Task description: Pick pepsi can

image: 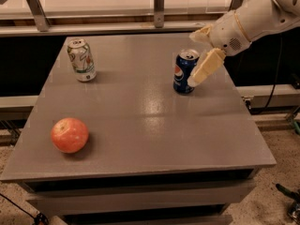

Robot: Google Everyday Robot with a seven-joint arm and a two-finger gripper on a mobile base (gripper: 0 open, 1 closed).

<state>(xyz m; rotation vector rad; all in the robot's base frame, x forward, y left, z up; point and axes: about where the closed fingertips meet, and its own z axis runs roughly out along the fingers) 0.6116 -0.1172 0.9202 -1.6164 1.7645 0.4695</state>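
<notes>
The pepsi can (183,72) is dark blue with a round red-white-blue logo and a silver top. It stands upright on the grey table (140,125), right of centre towards the back. My gripper (194,59) reaches in from the upper right and is open. One cream finger (205,67) slants down along the can's right side. The other finger (200,33) sits just behind the can's top. The can stands on the table, and I cannot tell whether the fingers touch it.
A white-and-green can (82,60) stands at the back left. A red apple (69,135) lies at the front left. A metal rail (159,6) runs behind the table. The table's right edge lies just beyond the pepsi can.
</notes>
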